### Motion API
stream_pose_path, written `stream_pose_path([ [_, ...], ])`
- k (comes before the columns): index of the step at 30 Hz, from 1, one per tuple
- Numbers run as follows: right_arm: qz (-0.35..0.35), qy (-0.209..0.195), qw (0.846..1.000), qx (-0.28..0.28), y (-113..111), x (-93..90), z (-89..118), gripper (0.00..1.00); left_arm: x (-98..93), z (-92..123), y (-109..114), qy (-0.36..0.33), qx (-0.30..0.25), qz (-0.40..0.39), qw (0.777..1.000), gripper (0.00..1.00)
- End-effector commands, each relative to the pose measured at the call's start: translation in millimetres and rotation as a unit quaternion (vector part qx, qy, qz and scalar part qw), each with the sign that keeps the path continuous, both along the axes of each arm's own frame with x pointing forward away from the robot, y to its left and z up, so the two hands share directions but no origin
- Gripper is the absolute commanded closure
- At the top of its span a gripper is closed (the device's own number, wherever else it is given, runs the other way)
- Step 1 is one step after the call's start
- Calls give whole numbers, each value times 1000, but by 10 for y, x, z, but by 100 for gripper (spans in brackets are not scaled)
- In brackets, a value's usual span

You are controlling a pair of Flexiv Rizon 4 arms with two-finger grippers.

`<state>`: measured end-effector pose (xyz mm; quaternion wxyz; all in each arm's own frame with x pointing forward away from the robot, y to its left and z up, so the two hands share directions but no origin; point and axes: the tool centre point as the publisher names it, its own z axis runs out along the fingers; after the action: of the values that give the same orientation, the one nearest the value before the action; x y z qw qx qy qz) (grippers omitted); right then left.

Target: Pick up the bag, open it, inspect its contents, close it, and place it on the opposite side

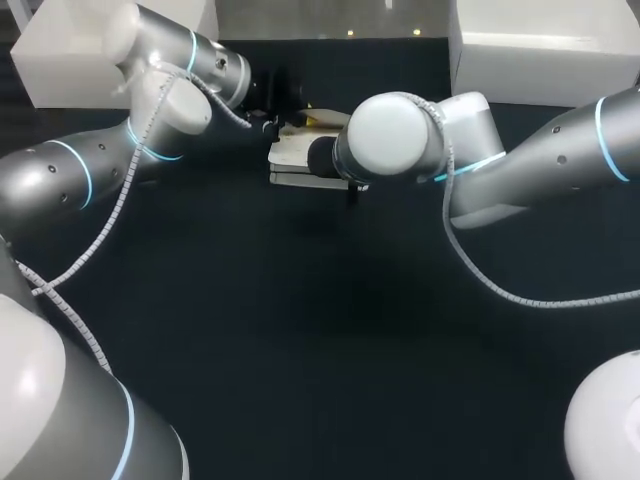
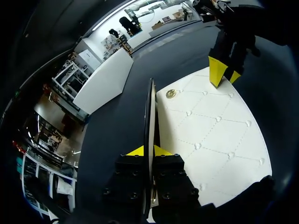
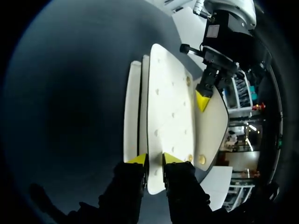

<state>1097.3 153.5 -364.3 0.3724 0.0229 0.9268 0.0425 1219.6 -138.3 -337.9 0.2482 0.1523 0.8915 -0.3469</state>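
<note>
Dark table (image 1: 300,330), bag (image 1: 288,152) pinched at one end.
Thin edge clamped between fingers of left gripper (image 2: 149,150), right gripper (image 3: 155,158) still closing; could slip under uneven pull.

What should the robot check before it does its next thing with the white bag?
1. Left gripper pinches the bag by its flap: ok.
2. Right gripper pinches the bag's other edge: not yet.
3. Flap free of the gold snap: ok.
4. Inside of the bag showing: cannot tell.
5. Grippers apart from each other: ok.
</note>
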Motion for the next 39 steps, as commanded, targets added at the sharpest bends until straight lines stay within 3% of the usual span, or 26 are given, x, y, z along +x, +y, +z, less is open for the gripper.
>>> stream_pose_path([
  [1, -1, -3, 1000, 2, 9, 19, -27, 82, -7, -16, 11, -1, -4, -2, 1000, 100],
  [5, -2, -2, 1000, 3, 11, 35, -36, 87, -37, -14, 21, -2, -6, -4, 1000, 100],
  [6, -3, -2, 1000, 3, 13, 38, -38, 97, -47, -10, 26, -3, -8, -5, 1000, 100],
  [7, -3, -2, 1000, 3, 14, 41, -40, 100, -58, -5, 29, -5, -10, -6, 1000, 100],
  [27, -16, 2, 1000, 12, 25, 44, -54, 100, -357, -65, 81, -114, -27, -7, 993, 100],
  [34, -16, 2, 1000, 12, 25, 44, -54, 100, -312, -51, 109, -88, -42, -7, 995, 100],
  [36, -16, 2, 1000, 12, 25, 44, -54, 100, -299, -12, 103, -85, -37, -4, 996, 75],
  [39, -16, 2, 1000, 12, 25, 44, -54, 100, -283, 62, 104, -75, -39, -2, 996, 54],
])
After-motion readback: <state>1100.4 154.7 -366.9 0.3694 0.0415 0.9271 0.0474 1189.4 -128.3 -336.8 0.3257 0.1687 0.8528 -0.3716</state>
